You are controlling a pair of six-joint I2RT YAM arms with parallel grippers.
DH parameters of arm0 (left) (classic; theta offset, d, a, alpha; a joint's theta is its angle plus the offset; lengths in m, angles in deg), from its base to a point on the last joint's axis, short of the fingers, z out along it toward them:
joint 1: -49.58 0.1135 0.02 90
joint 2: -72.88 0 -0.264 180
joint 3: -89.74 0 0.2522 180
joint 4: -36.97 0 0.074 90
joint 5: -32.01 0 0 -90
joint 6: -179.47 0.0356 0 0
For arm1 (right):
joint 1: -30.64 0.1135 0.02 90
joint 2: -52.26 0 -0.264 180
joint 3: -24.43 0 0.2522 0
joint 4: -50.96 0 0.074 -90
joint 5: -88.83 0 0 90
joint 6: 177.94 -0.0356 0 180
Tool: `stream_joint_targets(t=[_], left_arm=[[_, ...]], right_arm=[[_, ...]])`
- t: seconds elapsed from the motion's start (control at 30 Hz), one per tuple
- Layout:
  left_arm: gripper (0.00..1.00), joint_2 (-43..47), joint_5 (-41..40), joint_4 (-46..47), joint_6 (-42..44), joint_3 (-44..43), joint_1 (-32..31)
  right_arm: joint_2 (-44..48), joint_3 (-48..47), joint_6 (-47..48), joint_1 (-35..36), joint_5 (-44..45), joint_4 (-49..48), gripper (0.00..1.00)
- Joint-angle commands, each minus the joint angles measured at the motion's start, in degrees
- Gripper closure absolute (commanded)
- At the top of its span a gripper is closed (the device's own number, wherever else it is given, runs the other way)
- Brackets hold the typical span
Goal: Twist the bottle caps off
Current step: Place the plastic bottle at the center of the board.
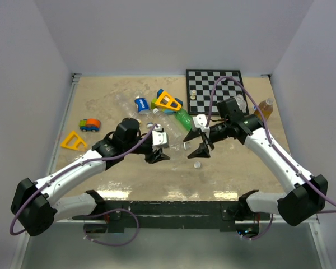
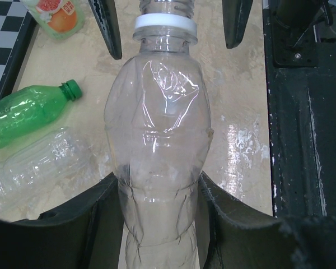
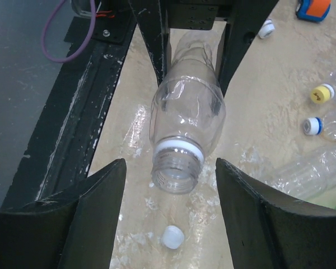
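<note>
Left tool (image 2: pixel 159 188) is clamped on the belly of the clear bottle (image 2: pixel 157 112), and its pads dent the thin wall a bit. The bottle pokes straight out ahead of that tool, mouth aimed at the right tool (image 3: pixel 169 168). That one stands wide, a finger on each side of the threaded neck, touching nothing. The neck is bare except for a white collar ring (image 3: pixel 179 147). A small white cap (image 3: pixel 172 237) lies on the tabletop (image 3: pixel 257 112) just below the right tool, so I'd call this one done.

Handling-wise it's empty, crinkly, feather-light plastic that squashes easily. I'd squeeze the body gently and pinch any cap by its ridged rim. Off to the right tool's right are a yellow cap (image 3: pixel 322 93) and a blue-banded cap (image 3: pixel 312 125), both on bottles lying flat.
</note>
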Motion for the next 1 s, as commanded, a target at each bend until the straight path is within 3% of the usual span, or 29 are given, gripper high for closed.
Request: stream_joint_targets(t=[0.0,0.17,0.5,0.6,0.73,0.97], left_arm=[[1.0,-0.88,2.69,4.04,-2.52,-0.34,0.35],[1.0,-1.49,2.43,5.01,-3.49,-0.34,0.26],[1.0,-1.49,2.16,5.37,-4.01,-0.43,0.35],[1.0,-1.32,2.16,5.36,-4.02,-0.43,0.34],[1.0,-1.32,2.16,5.45,-4.1,-0.34,0.35],[1.0,-1.14,2.34,5.45,-4.19,-0.43,0.35]], right_arm=[[0.18,-2.97,-0.99,1.27,-3.44,-0.04,0.31],[0.09,-3.33,-1.88,1.27,-3.97,-0.48,0.34],[1.06,-1.66,-6.27,1.44,-0.63,-4.17,0.56],[1.41,-0.96,-7.85,1.44,0.6,-5.58,0.56],[1.59,-0.43,-9.26,1.44,1.48,-6.63,0.47],[1.41,-0.6,-9.26,1.44,2.18,-6.63,0.52]])
